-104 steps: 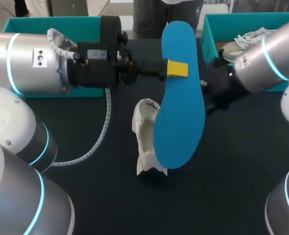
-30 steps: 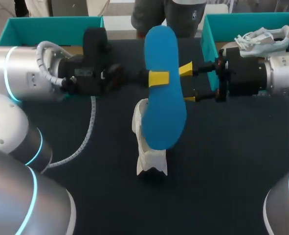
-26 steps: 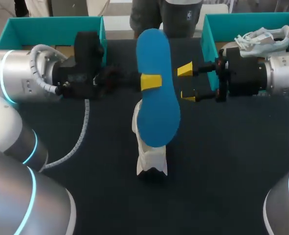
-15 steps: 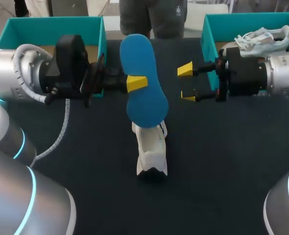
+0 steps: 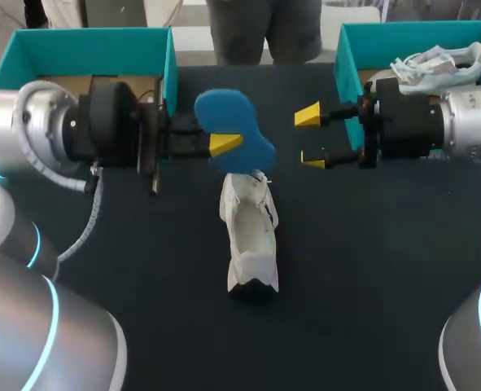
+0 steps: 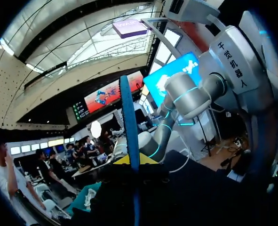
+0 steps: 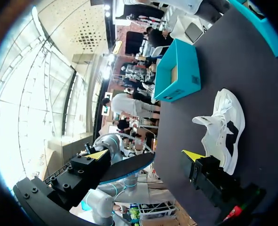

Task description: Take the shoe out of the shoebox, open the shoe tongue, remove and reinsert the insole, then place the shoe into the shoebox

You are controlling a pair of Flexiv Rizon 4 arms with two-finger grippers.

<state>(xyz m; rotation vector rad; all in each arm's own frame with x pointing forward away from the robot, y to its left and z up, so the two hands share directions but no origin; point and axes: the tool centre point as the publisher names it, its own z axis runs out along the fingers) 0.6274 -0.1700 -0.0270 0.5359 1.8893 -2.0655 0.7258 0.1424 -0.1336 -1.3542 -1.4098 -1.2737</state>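
Left gripper [image 5: 224, 145] is clamping the blue insole [image 5: 233, 124] mid-length, holding it above the far end of the white sneaker [image 5: 250, 236] on the table. Right gripper [image 5: 309, 138] is hanging wide open, empty. I'm planning on angling the insole toe-first into the opening, with the right steadying the shoe.

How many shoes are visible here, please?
2. One white shoe lies on the table's middle; a second shoe lies in the right teal shoebox. The left shoebox is partly hidden behind the left arm.
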